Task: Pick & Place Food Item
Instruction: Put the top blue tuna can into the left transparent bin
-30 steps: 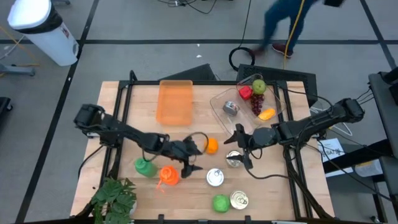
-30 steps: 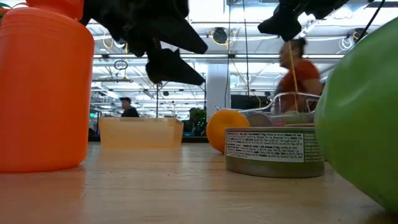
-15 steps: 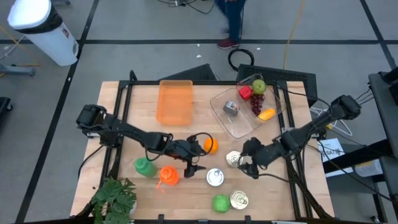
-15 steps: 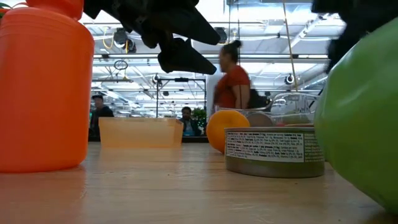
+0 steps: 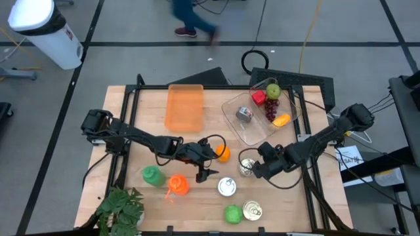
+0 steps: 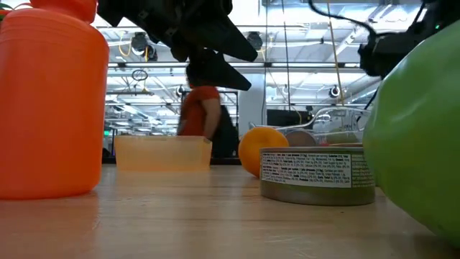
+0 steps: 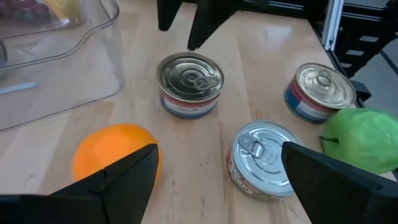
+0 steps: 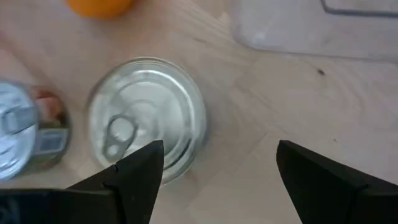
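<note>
the left gripper [image 5: 205, 165] hovers spread beside the orange [image 5: 224, 153], which lies at its two o'clock. the right gripper [image 5: 254, 168] hangs spread just beside a can [image 5: 247, 168], at the reach step; next it should straddle and close.

1. From my station the overhead light on the pale wooden table [image 5: 131, 196] is even and bright.
2. The walking person [image 5: 190, 18] smears into blur.
3. The big orange plastic bottle [image 6: 47, 101] looms soft.
4. The silver tin lid [image 8: 146, 115] glares white.
</note>
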